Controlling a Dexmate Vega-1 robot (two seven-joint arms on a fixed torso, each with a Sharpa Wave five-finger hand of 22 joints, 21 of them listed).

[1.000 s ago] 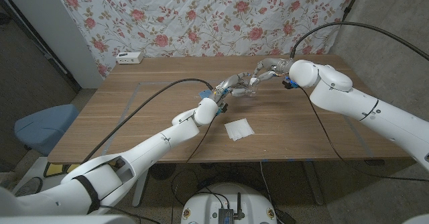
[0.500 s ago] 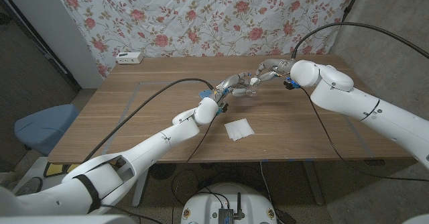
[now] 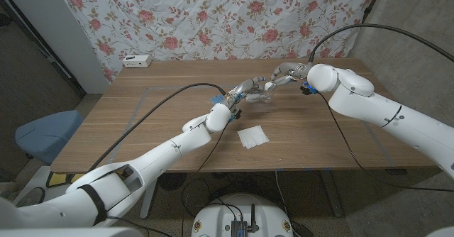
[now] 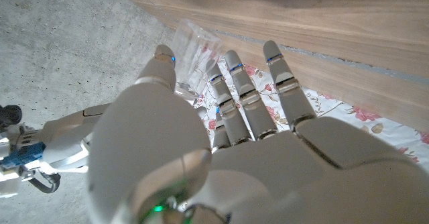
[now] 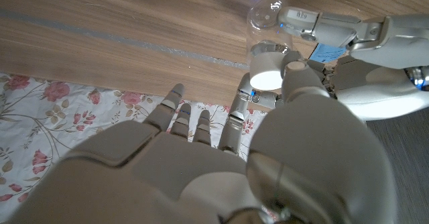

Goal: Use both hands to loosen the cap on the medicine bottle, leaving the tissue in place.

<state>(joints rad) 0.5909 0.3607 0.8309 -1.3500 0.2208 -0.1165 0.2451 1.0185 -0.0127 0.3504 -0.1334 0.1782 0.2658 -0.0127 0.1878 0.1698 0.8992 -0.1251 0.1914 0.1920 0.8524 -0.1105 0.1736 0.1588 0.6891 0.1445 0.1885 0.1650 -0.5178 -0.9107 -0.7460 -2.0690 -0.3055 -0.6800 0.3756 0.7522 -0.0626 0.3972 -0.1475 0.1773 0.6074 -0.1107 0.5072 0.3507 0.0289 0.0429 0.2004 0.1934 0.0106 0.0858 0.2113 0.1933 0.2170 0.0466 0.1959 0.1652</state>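
Wooden bench point(image 3: 142, 116) carries everything. Left robot hand point(image 3: 245, 90) grips clear medicine bottle point(image 3: 264, 97) body, bottle lifted between both hands. Right robot hand point(image 3: 282, 72) pinches white cap point(image 5: 266, 79) on bottle top. White tissue point(image 3: 253, 136) lies on bench, near side of left robot hand.

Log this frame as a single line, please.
stage: cap loosening | left hand: holds bottle | right hand: on cap | tissue: on table, untouched

No visible change: both robot hands and the medicine bottle point(image 3: 266, 95) as before
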